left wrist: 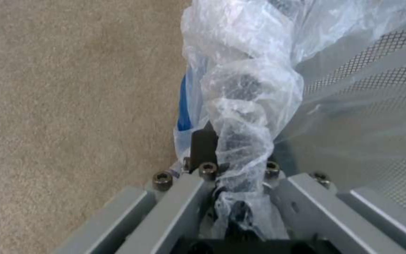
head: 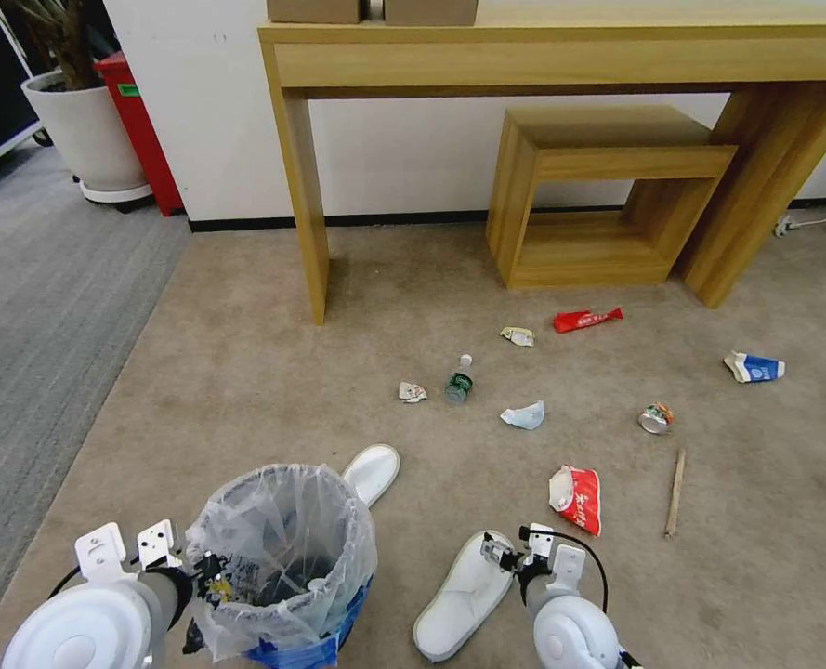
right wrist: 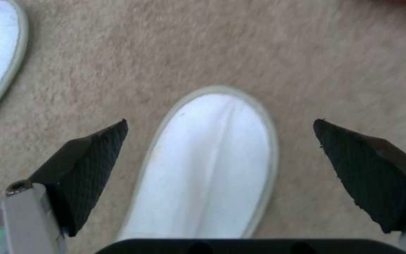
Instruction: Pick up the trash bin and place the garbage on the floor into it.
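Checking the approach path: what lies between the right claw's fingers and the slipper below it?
Nothing. In the right wrist view the open right claw hangs over the white slipper, with bare carpet around.

— How many slippers?
— Two white ones: one (head: 464,595) at the bottom centre, one (head: 373,470) just above the single trash bin (head: 282,557).
— Wrappers?
— Two red (head: 586,320) (head: 577,497).
— The rest?
— One bottle (head: 459,379), one can (head: 655,418), one carton (head: 753,368), one stick (head: 675,492) (thin, wooden), and four crumpled scraps or so.
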Controlling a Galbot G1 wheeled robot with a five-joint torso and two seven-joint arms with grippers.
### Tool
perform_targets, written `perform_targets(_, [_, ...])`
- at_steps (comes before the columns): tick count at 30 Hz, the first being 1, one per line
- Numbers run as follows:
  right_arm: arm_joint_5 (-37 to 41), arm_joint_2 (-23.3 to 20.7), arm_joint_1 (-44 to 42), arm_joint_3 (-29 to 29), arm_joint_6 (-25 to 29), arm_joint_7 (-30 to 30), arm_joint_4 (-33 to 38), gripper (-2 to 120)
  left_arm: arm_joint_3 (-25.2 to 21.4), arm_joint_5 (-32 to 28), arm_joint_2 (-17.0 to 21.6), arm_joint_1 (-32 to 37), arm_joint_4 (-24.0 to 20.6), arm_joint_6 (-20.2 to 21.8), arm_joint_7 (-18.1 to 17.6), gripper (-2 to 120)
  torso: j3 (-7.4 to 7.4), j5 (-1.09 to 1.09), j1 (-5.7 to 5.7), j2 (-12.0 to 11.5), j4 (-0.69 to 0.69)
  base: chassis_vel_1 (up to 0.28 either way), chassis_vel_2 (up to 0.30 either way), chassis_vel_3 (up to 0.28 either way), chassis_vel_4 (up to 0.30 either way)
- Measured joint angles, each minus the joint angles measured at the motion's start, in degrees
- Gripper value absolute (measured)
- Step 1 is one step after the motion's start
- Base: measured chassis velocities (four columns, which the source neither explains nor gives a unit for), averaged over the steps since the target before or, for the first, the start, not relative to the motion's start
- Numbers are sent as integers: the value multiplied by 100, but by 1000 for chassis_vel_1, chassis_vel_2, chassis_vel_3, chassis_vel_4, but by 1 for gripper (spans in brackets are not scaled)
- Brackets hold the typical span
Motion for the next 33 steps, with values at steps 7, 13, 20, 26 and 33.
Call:
perform_targets(7, [28,193,-26,-55,-63,244,-126,100,160,115,-52,5,20,-3,3,0,0,0,0,0,0,0,0,0,0])
perform_targets(13, [100,249,-61,-55,-131,411,-186,100,218,140,-74,12,23,-6,13,0,0,0,0,0,0,0,0,0,0])
perform_targets(20, [38,594,26,-186,-93,400,-552,100,274,161,-70,8,18,-29,31,0,0,0,0,-1,0,0,0,0,0])
perform_targets(26, [-30,762,122,-263,-50,374,-785,100,293,222,-73,33,4,-41,66,0,0,0,0,0,0,0,0,0,0])
perform_targets(33, [-81,867,213,-299,-7,340,-1010,100,330,259,-55,26,-5,-61,98,0,0,0,0,0,0,0,0,0,0])
